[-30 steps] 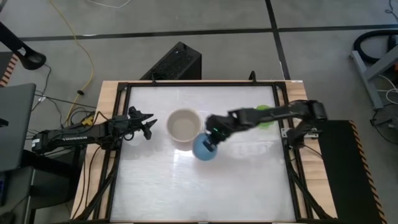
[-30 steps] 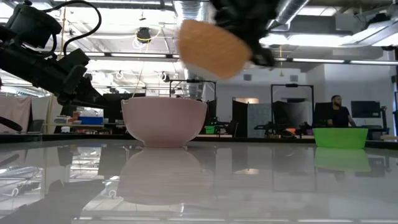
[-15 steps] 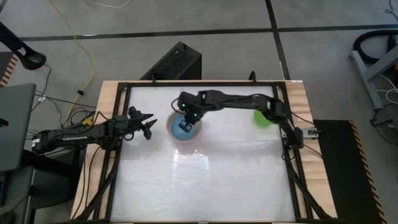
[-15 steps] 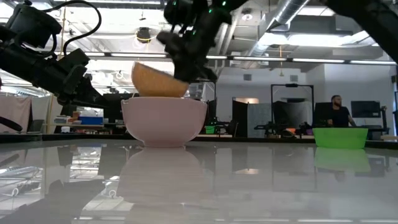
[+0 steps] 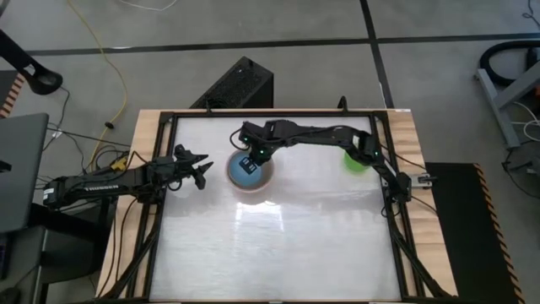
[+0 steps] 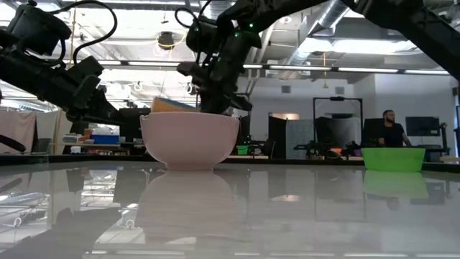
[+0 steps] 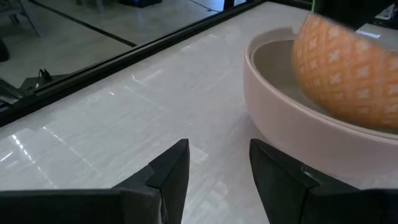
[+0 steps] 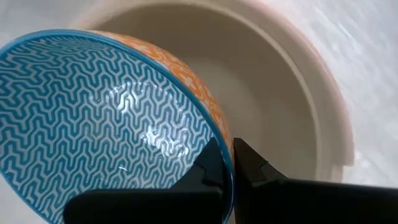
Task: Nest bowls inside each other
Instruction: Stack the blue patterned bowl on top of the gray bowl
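Observation:
A pale pink bowl (image 5: 251,190) (image 6: 190,140) stands on its base on the white table, left of centre. A blue bowl (image 5: 246,172) (image 8: 106,118), zigzag blue inside and orange outside (image 7: 342,68), sits tilted inside the pink bowl. My right gripper (image 5: 254,155) (image 8: 231,149) is shut on it. A green bowl (image 5: 356,159) (image 6: 393,158) stands at the far right. My left gripper (image 5: 202,174) (image 7: 217,168) waits open just left of the pink bowl (image 7: 311,143), touching nothing. My right gripper holds the blue bowl's rim (image 8: 217,127) on its far-right side, one finger inside the bowl and one outside against the orange wall. The fingers slant down from above. The bowl hangs tilted inside the pink bowl (image 8: 298,106); whether it rests on that bowl's floor I cannot tell.
A black frame rail (image 5: 165,211) borders the table on the left, and a black box (image 5: 236,84) lies beyond the far edge. The near half of the white tabletop (image 5: 278,245) holds nothing. A person (image 6: 389,129) stands far off in the room.
My right gripper has carried the blue bowl from beside the pink bowl's near-right side toward the table's left and far edge, then down. The blue bowl has gone from hanging clear above the table to sitting tilted inside the pink bowl.

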### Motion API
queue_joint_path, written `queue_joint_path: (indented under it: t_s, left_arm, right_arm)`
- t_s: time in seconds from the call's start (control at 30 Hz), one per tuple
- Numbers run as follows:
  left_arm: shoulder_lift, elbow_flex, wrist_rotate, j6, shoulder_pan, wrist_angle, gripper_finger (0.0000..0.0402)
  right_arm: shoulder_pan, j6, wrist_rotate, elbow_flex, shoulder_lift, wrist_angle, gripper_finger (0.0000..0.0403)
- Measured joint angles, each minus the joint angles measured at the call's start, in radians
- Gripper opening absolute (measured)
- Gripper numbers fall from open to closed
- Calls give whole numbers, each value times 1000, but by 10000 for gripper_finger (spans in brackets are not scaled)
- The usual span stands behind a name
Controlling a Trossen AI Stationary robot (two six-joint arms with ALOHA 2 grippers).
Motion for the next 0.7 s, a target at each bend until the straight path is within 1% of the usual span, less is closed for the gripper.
queue_joint_path:
  t_s: [0.13, 0.23, 0.53, 0.7]
  left_arm:
    - [0, 0, 0, 0, 0, 0, 158]
    - [0, 0, 0, 0, 0, 0, 158]
    - [0, 0, 0, 0, 0, 0, 158]
    - [0, 0, -1, 0, 0, 0, 158]
  right_arm:
    - [0, 10, 29, 1, 0, -2, 14]
    - [0, 36, 73, 0, 0, -22, 14]
    - [0, 55, 74, 0, -1, -29, 14]
    - [2, 59, 74, -1, 45, -31, 14]
